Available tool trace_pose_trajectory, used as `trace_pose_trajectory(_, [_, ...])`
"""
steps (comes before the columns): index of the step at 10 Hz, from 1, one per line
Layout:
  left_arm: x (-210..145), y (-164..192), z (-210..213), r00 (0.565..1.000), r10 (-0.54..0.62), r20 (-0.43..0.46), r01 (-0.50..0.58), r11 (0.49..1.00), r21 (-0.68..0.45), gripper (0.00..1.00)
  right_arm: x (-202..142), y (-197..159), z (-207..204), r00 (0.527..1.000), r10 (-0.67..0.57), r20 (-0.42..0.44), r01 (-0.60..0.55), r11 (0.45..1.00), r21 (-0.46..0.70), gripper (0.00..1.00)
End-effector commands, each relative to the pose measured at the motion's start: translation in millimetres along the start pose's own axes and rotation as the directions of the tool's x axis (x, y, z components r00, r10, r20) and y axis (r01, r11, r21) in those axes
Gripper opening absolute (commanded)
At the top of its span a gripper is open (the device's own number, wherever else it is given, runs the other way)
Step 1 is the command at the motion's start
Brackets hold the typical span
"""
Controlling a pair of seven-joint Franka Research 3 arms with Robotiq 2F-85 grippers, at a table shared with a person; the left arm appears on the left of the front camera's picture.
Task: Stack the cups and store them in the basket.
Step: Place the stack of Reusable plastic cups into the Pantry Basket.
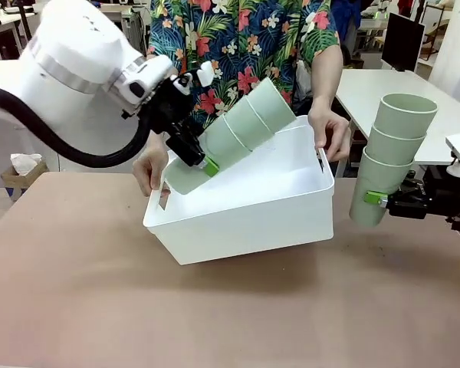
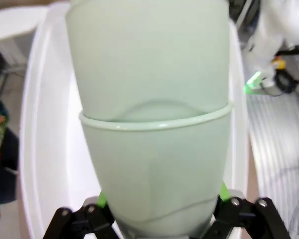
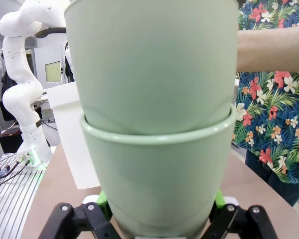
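Brown table nearest the camera in front view, shadow on it under the basket. White basket is mid-table, tilted, open side up, lower on picture left; looks lifted, hard to tell if any edge touches the table.

Stack of three pale green cups is at the basket, lying at a slant: base down at the picture-left end, rims pointing up toward picture right. Left gripper has its fingers closed around the lowest cup, green pads on both sides of it in left wrist view. Contact between that stack and the basket: cannot tell.

Second stack, three nested cups, is at picture right, beside the basket and apart from it, rims up, slightly leaning. Right gripper pinches its lowest cup, pads on opposite sides in right wrist view. Stack base is over the table.

Person at the far side, flowered shirt. Person's right hand grips the basket's picture-left end by the handle slot; left hand is at the other end, at the rim.

Farther back: white table with a dark monitor, tissue box at picture left.
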State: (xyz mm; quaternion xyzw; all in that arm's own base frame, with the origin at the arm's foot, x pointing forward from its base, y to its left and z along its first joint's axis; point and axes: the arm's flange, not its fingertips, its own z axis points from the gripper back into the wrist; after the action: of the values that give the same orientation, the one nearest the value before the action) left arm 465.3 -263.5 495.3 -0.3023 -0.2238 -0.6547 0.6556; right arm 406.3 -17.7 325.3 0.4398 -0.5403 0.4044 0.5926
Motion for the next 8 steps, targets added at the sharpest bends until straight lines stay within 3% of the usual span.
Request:
trace_pose_trajectory(1, [15,10,-4,0.996,0.029,-0.079,-0.027,0.999,0.030,0.85,4,0,0,1.000,0.008,0.001,-0.008,1.000,0.000,0.85])
trace_pose_trajectory(8, [12,9,-61,0.963,0.084,-0.257,-0.079,0.996,0.027,0.85,4,0,0,1.000,0.008,0.001,-0.008,1.000,0.000,0.85])
